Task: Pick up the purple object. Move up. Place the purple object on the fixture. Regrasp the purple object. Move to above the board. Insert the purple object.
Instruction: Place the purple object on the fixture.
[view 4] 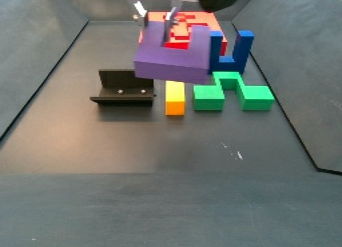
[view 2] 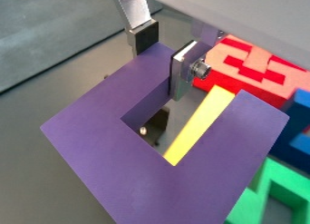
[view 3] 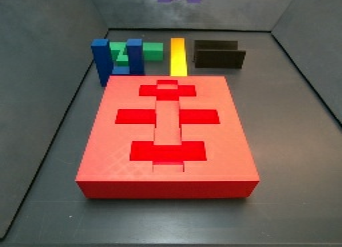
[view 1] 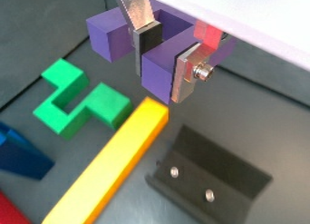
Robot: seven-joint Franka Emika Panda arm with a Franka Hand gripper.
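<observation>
The small matte purple U-shaped plastic block [view 4: 174,54] hung in the air, one prong clamped in my claw [view 1: 164,55]. Below it on the dark surface [view 4: 160,171] lay the long yellow bar [view 1: 111,161] and the black L-shaped fixture [view 4: 123,90]; the large flat red board [view 3: 166,131] sat apart.

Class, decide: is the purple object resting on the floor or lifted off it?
Lifted. In a side view the purple object hangs in the gripper, above the fixture and yellow bar, touching neither.
</observation>
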